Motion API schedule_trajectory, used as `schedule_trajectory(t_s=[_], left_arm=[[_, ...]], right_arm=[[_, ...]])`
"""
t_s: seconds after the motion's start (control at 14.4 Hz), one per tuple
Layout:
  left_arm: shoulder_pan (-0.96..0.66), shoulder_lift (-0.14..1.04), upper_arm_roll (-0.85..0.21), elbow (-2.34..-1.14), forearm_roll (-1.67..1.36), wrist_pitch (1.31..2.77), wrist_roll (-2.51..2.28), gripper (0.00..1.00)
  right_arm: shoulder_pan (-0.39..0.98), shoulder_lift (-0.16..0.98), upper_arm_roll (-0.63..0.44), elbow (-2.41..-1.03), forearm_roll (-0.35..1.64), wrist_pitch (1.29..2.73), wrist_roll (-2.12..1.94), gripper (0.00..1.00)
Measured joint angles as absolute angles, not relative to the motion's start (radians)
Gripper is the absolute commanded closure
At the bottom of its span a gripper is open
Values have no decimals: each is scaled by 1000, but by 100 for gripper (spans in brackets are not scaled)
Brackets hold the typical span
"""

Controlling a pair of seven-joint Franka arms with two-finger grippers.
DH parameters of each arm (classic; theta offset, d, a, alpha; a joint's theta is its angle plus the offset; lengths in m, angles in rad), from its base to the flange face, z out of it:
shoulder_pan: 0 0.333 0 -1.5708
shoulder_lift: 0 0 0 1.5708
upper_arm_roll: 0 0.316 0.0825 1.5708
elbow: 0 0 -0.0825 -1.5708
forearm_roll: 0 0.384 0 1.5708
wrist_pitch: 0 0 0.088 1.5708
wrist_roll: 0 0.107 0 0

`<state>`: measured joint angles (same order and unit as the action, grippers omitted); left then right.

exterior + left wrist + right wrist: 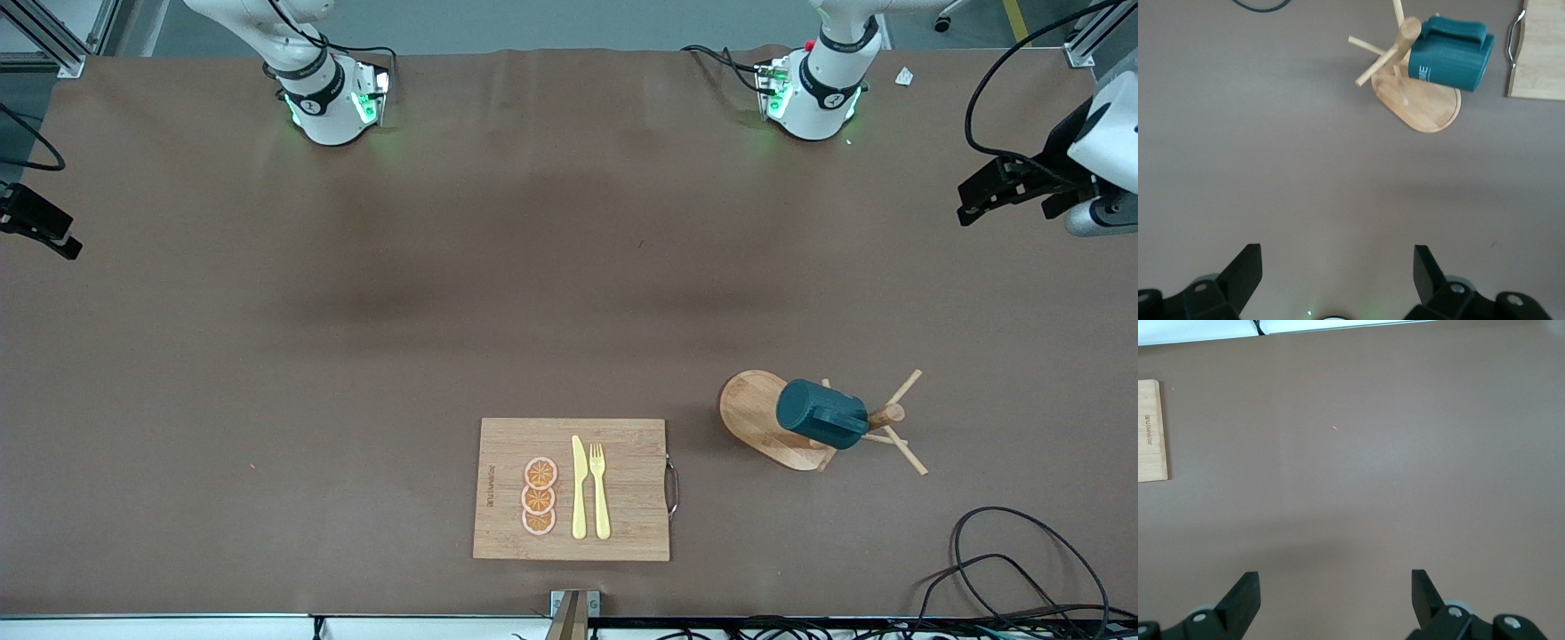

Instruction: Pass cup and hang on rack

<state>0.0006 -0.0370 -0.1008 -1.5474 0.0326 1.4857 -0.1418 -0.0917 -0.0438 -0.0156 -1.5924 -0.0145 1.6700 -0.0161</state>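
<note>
cup [821,414] is hung on a rack [756,418] peg, so the task is judged done | left gripper [1338,273] is spread wide, empty, parked over bare table | right gripper [1335,593] likewise

Even, soft overhead light; faint shadows, sharp focus.

My left gripper [978,200] waits in the air at my left arm's end of the table, my right gripper [40,233] at the other end. The cup [820,414] hangs on the rack [756,418], beside the cutting board [622,453].
</note>
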Motion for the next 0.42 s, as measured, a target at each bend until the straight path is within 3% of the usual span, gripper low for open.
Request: schedule_trajectory(t_s=[0.42], left_arm=[[0, -77, -104, -1582, 29, 1486, -125, 0]], right_arm=[[-92, -44, -16, -1593, -14, 1670, -16, 0]])
